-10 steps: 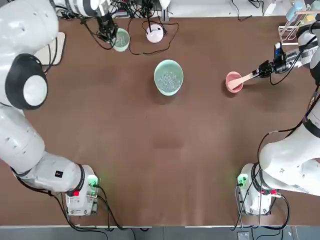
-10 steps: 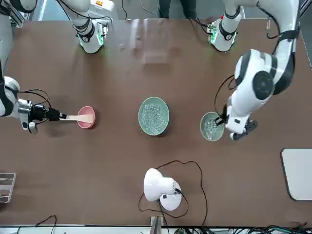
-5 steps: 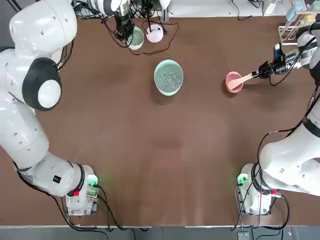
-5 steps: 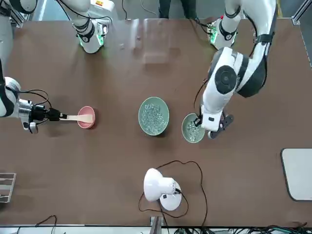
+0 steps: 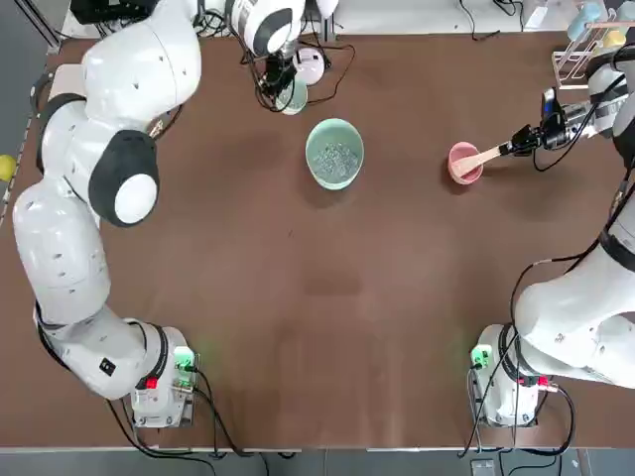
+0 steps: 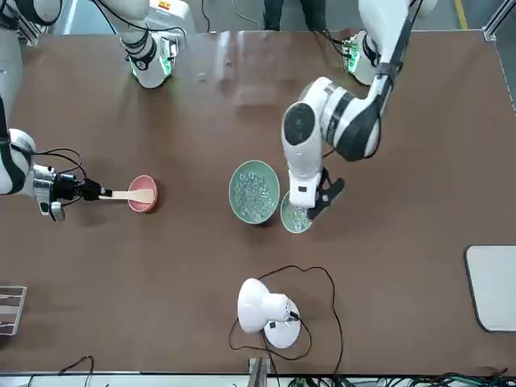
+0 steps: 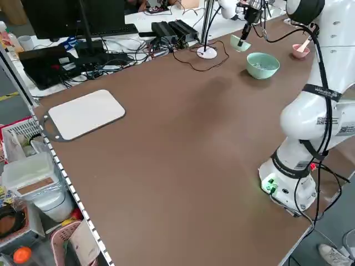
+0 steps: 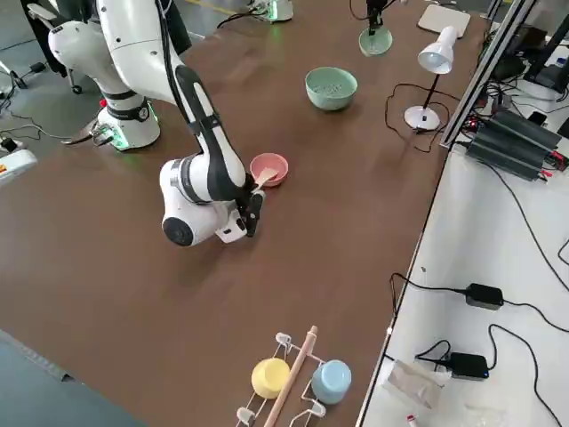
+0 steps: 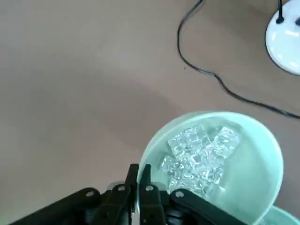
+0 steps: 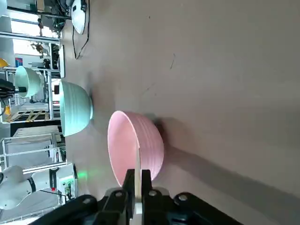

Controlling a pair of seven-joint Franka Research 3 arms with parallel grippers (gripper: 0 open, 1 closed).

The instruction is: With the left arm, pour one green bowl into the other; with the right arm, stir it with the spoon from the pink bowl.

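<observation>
While the left gripper (image 9: pixel 138 187) pinches the small bowl's (image 6: pixel 295 218) rim just beside the big bowl (image 6: pixel 254 191), the right gripper (image 10: pixel 134 185) clamps the spoon (image 5: pixel 480 158) resting in the pink bowl (image 5: pixel 463 163).

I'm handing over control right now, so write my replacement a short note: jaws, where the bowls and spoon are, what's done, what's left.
Left gripper: jaws shut on the small green bowl's rim, carrying it, full of clear pieces, right beside the wide green bowl.
Right gripper: jaws shut on the spoon handle; spoon's tip rests in the pink bowl.
Done: both grasps, small bowl brought next to the wide one.
Left: pour into the wide bowl, lift the spoon out, stir.
</observation>
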